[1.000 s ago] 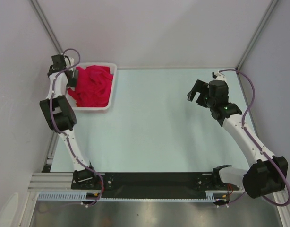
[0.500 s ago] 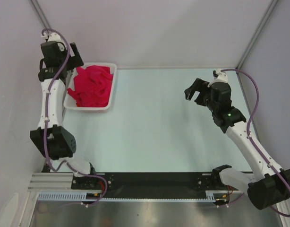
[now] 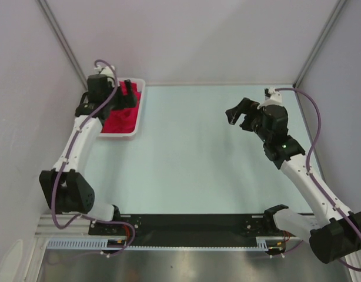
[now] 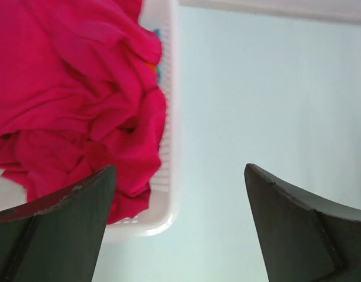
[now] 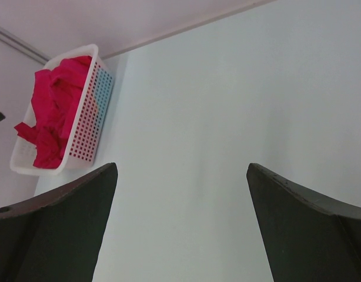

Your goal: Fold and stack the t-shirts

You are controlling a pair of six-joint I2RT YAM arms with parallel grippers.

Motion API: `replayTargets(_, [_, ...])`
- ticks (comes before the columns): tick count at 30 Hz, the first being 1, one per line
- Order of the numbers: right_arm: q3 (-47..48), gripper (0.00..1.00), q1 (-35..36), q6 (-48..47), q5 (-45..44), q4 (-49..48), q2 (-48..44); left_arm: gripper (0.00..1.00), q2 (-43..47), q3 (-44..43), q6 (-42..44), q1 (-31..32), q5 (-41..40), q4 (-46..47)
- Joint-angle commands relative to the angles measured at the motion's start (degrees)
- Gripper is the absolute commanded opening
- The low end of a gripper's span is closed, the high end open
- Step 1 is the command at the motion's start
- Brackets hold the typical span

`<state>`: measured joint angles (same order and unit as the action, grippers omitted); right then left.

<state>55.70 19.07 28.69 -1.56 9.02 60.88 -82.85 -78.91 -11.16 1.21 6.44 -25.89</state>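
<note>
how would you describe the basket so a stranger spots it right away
Start at the pale green table, then go to its far left corner. The white basket sits there, a lattice-walled plastic tub heaped with crimson t-shirts, the only container on the table.

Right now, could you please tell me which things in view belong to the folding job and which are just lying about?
Part of the job:
- crimson t-shirts, crumpled in a heap
- left gripper, open over the basket's edge
- right gripper, open and empty

Just there:
- white lattice basket, holding the heap
- table
</note>
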Motion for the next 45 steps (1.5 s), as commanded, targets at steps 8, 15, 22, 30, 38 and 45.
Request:
replayTargets(8, [-0.86, 1.00, 0.18, -1.35, -1.95, -3.21, 0.38, 0.66, -26.48, -24.08, 5.62, 7.66, -8.80, -8.56])
replayTargets(15, [7.12, 1.00, 1.58, 9.01, -0.31, -0.83, 10.29, 0.65, -31.93, -27.43, 7.11, 7.66, -10.31, -9.44])
replayTargets(22, [19.06, 1.00, 3.44, 3.83, -6.63, 6.07, 19.62, 0.65, -33.96, -28.22, 8.70, 7.84, -12.41, -9.09])
replayTargets(30, [7.51, 1.00, 0.35, 5.50, -5.03, 2.59, 8.48, 0.58, -37.64, -25.41, 7.47, 7.93, -14.25, -4.43])
replayTargets(38, [7.75, 1.00, -0.09, 3.49, -5.73, 6.09, 9.96, 0.39, -43.27, -28.57, 9.49, 6.79, -18.48, -3.73])
replayTargets(45, [7.23, 1.00, -0.17, 2.95, -7.84, 6.45, 9.52, 0.24, -46.09, -32.44, 13.26, 4.15, -15.67, -3.29])
